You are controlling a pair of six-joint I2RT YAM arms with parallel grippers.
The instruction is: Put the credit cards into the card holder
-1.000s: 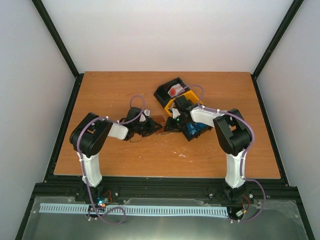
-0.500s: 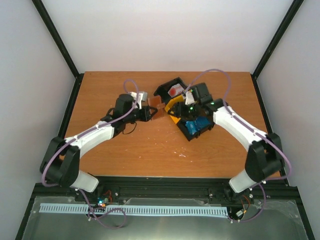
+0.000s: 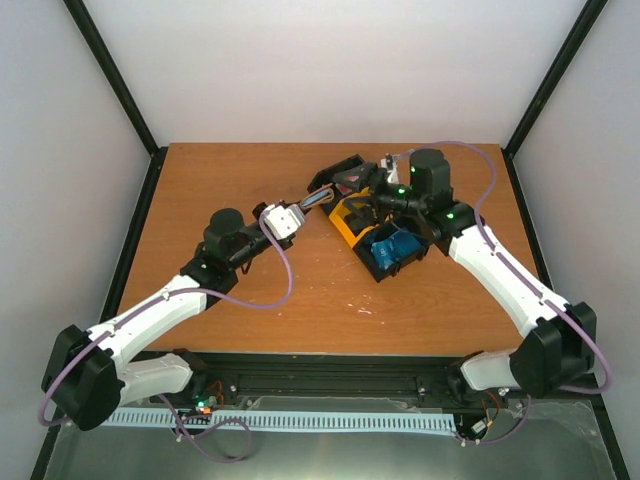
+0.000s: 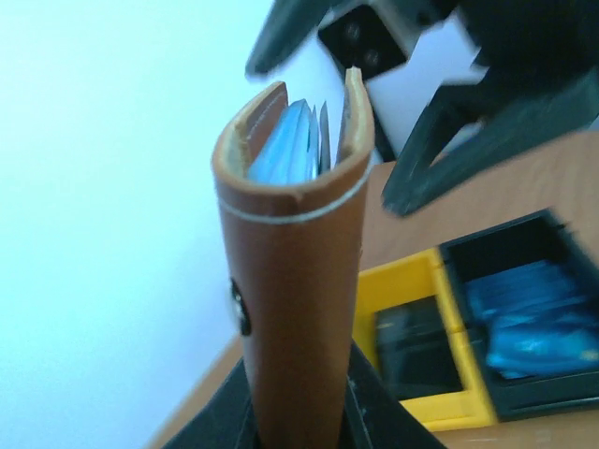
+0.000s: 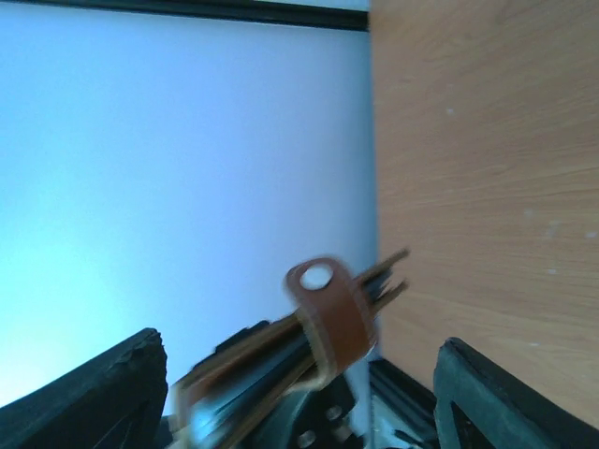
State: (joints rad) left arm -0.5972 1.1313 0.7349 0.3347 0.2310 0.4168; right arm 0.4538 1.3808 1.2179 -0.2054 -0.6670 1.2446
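From above, your left gripper [image 3: 308,204] is clenched on the card holder [image 3: 322,196] and lifts it clear of the table [image 3: 230,170]; the right gripper [image 3: 368,190] hangs just beyond the holder's far end, with the tray [image 3: 350,222] below it.

Left wrist view: the holder stands upright out of your jaws, gripped at its lower end; blue credit cards [image 4: 285,140] show in its mouth; crumpled blue plastic packets lie in a tray compartment, below and to the right of your fingers.

Right wrist view: the right gripper [image 5: 299,351] is spread wide and holds nothing; the holder and its strap [image 5: 328,313] sit between the fingers, touching neither.

I judge the holder light and soft, so pinch it low and leave the mouth free to gape; the cards look thin, stiff and slick, so take one by a short edge.
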